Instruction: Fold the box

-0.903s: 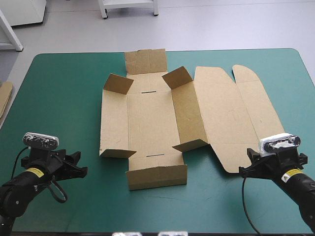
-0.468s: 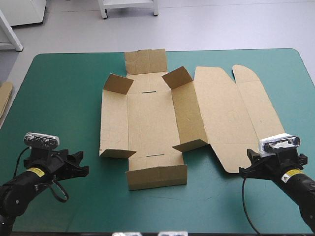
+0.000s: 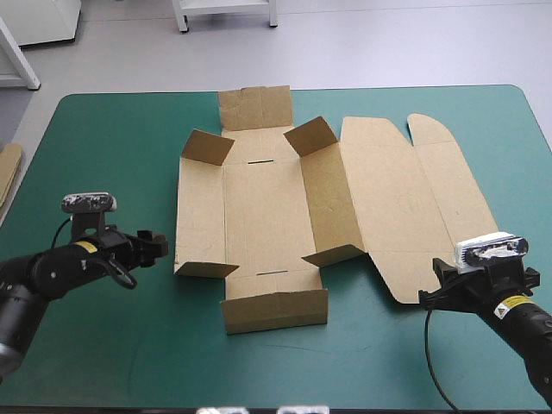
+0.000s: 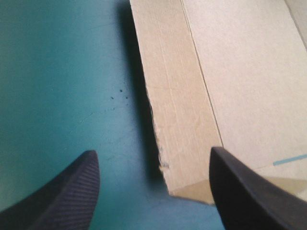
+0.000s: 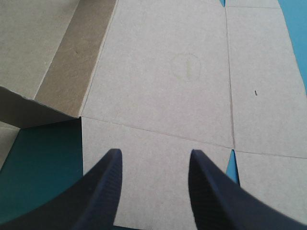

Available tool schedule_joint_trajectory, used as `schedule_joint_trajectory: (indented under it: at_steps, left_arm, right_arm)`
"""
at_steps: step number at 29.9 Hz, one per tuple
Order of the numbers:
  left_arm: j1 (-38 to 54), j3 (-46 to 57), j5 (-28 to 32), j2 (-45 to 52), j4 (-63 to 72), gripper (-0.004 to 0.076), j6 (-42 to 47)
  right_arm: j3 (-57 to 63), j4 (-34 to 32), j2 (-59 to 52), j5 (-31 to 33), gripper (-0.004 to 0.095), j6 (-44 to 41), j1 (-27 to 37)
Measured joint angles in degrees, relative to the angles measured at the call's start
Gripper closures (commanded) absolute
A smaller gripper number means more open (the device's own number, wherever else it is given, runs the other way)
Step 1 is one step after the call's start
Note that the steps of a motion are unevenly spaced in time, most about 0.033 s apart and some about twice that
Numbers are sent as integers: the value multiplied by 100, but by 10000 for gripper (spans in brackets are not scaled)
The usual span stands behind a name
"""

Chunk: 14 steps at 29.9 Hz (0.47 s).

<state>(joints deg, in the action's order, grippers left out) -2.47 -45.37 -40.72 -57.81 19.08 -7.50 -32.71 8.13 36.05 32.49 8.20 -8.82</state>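
Since earlier the left claw (image 3: 156, 247), open, is brought to the near left corner of the box (image 3: 259, 207), laid on the worktop (image 3: 112, 147): light, stiff board, best gripped at a wall edge. The right claw (image 5: 153, 160), open, is held over its right flap.

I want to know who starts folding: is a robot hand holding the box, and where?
Nothing is held. The left gripper and right gripper are both open at the box edges.
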Motion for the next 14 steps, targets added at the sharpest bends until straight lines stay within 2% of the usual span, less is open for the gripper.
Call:
schedule_joint_trajectory:
  at_steps: [4, 9, 14]
  left_arm:
    - [1, -490, -1, -893, 271, 244, -261]
    - [64, -792, 27, -1905, 785, 244, -723]
    - [705, -800, -237, -2569, 1725, 244, -1647]
  right_arm:
    - [-117, 0, 0, -8, 410, -65, 0]
    - [-180, -6, 0, -9, 411, -119, 0]
    - [-180, -6, 0, 51, 410, -171, 0]
